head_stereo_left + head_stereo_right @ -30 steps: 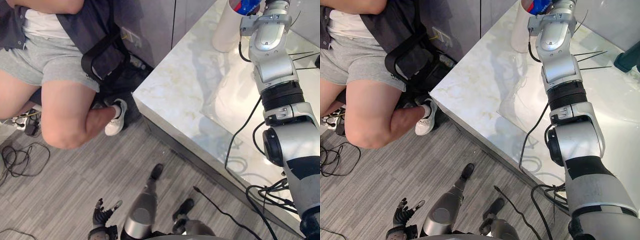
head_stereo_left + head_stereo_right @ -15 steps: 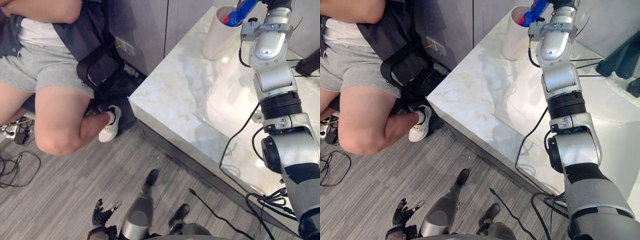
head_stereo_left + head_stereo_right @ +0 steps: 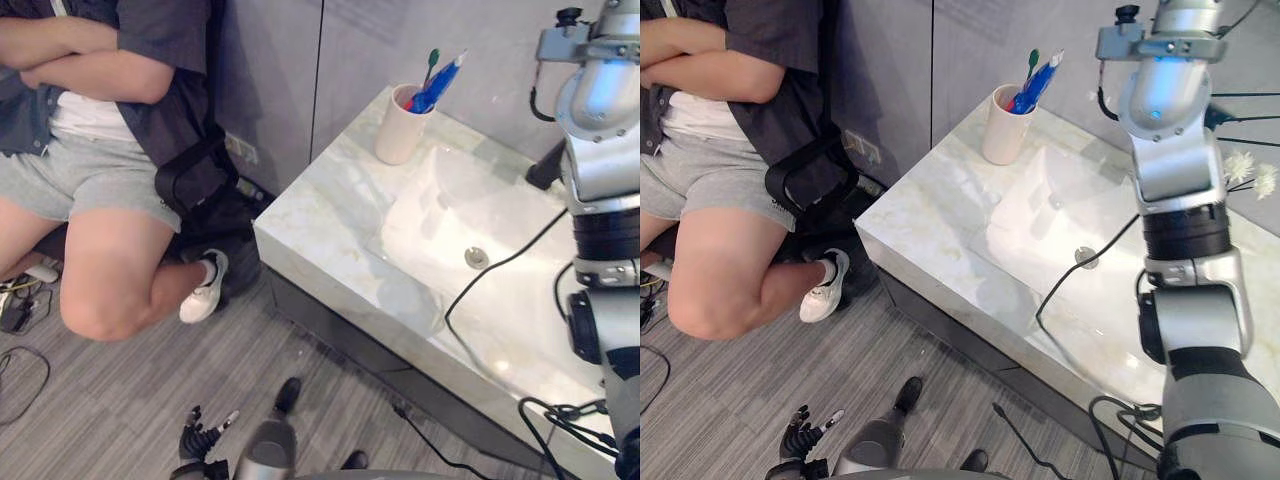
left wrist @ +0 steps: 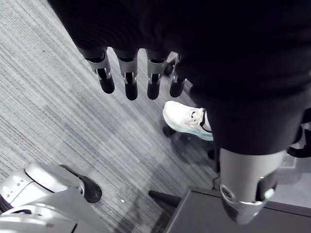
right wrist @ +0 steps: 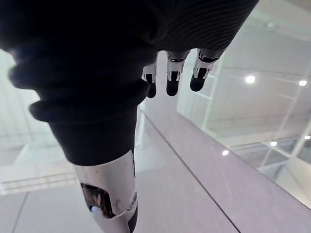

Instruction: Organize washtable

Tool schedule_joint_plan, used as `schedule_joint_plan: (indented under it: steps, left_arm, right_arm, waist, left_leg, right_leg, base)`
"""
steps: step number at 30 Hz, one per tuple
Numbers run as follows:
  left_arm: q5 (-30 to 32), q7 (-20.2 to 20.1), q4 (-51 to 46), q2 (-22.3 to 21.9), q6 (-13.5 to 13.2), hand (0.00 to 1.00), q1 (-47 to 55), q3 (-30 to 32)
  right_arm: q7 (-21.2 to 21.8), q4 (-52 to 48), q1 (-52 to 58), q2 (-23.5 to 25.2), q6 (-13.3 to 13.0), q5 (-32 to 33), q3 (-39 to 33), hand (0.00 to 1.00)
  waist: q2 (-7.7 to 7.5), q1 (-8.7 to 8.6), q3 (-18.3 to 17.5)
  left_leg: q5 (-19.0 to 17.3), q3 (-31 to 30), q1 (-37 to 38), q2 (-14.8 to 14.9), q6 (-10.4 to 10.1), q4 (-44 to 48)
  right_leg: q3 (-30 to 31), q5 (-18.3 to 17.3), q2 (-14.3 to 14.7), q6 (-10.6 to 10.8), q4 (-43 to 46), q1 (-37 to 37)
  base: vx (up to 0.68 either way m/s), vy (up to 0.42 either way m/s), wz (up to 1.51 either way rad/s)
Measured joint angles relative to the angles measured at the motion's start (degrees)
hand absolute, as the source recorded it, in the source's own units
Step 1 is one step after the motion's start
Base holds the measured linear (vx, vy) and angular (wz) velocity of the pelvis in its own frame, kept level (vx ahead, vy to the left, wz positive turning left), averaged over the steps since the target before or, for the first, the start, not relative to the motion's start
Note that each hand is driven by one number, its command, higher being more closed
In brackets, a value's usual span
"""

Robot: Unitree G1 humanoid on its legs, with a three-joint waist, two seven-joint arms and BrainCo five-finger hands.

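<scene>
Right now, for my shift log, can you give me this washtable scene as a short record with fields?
washtable: marble top with a sunken basin and drain
cup: upright at the far left corner, beside the basin, holding a green-tipped toothbrush and blue items
left robot hand: low above the floor, fingers relaxed, holding nothing
right robot hand: raised, fingers straight, holding nothing
person: seated by the table's left side, arms crossed, wearing a white shoe
</scene>
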Motion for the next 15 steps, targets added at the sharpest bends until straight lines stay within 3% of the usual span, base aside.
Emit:
schedule_joint_plan:
  steps: [2,8,12,15]
  left_arm:
    - [0.1,-0.5,0.0,-0.1,0.0,0.0,1.2,0.4]
    - [0.2,-0.6,3.6,-1.8,0.0,0.0,2.2,4.2]
    - [1.3,-0.9,4.6,-2.3,0.4,0.0,2.6,5.2]
    - [1.4,-1.9,4.6,-2.5,1.2,0.0,2.5,6.4]
  right_arm:
    - [-0.2,-1.9,9.2,-0.8,-1.3,-0.1,-11.8,0.0]
    - [-2.0,0.3,31.6,-1.3,-0.8,0.3,-39.8,0.0]
    - [-3.3,4.9,43.7,4.9,0.3,3.0,-53.0,0.0]
    - [-4.0,6.9,52.9,14.2,1.9,4.7,-55.9,0.0]
  waist:
    - [0.04,-1.59,-1.4]
    - [1.61,-6.22,-4.5]
    - [2.91,-9.6,-5.8]
    - [2.51,-9.66,-7.0]
  left_leg:
    - [-0.3,2.0,1.3,0.2,0.3,0.0]
    - [-0.9,4.9,3.3,0.1,0.5,-0.2]
    - [-1.1,5.8,4.2,0.4,0.2,-0.5]
    - [-1.7,6.7,4.5,0.9,-0.3,-0.6]
  right_leg:
    - [2.0,0.0,-0.5,0.0,0.7,0.0]
    - [4.9,-0.4,-1.6,-0.2,1.3,-0.1]
    - [5.2,-0.5,-1.9,-0.3,1.8,-0.2]
    - [5.0,-0.5,-1.9,-0.4,1.9,-0.4]
  base:
    - [-0.05,0.033,-0.4]
    - [-0.04,0.035,-0.33]
    - [-0.03,0.009,-0.18]
    - [-0.01,-0.014,-0.18]
